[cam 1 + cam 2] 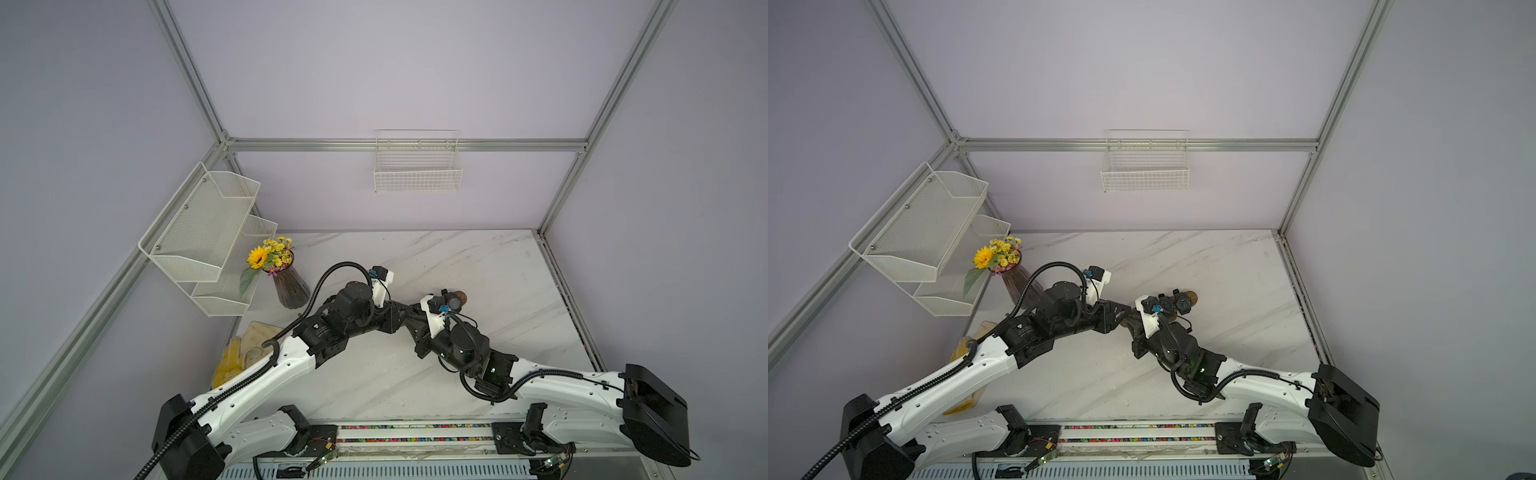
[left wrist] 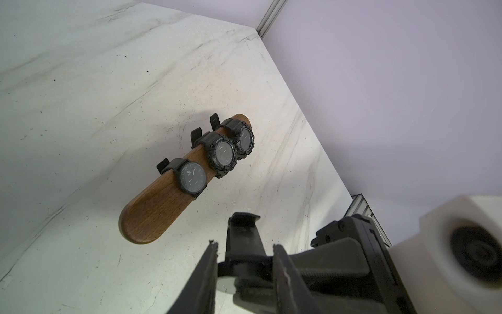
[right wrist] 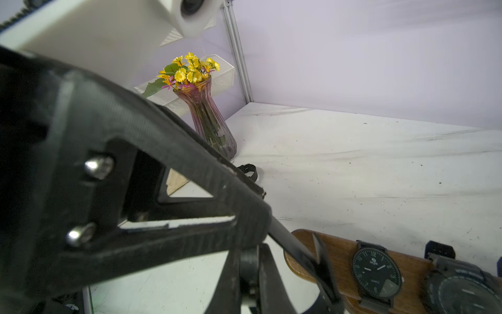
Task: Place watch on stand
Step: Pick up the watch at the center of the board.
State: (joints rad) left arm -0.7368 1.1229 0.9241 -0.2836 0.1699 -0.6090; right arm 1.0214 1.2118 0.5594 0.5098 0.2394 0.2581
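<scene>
**A:** Item: black wristwatch (image 2: 243, 235). Location?
**B:** Not on the dark brown wooden stand with rounded ends (image 2: 154, 214). It is held near the stand's bare end, over the white marble-patterned table (image 2: 81, 108).
**A:** State, right gripper (image 3: 251, 261)?
**B:** Clamped on the strap.
**A:** State, left gripper (image 2: 244, 246)?
**B:** Fingers apart, either side of the watch. Cannot tell if they grip.
**A:** Stand contents?
**B:** It carries three black watches (image 2: 221, 152) toward its far end.

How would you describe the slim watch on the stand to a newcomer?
On the marble table stands a wooden stand carrying three black watches. The slim watch sits alone, nearest the stand's bare end. Unlike the two chunky watches crowded together, it has a thin flat case and a dial with hands.
</scene>
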